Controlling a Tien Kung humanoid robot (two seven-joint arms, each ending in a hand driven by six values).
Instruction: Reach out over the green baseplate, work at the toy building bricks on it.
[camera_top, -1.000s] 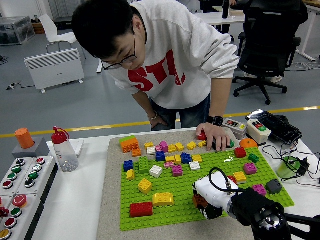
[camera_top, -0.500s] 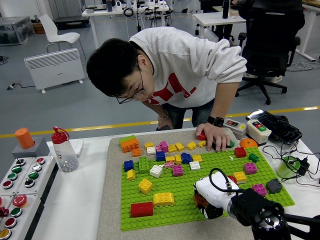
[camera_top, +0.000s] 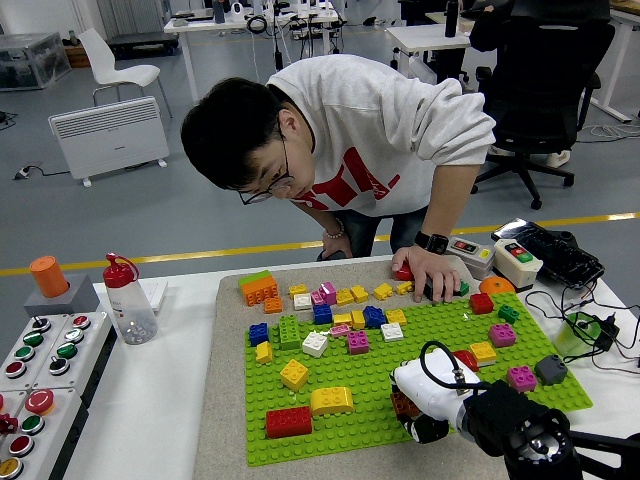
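Right hand (camera_top: 432, 400): fingers curled on a dark red brick (camera_top: 403, 403) at the green baseplate (camera_top: 360, 375) near edge. Risk judged: baseplate dragged if brick was pulled askew.

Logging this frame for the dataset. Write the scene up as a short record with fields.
surface: green baseplate on a grey mat, white table
right hand: low over the baseplate's near right part, closed around a dark red brick
left hand: not in view
person's hand: resting on bricks at the baseplate's far edge
near-left bricks: red brick, yellow brick
left of mat: water bottle, button panel
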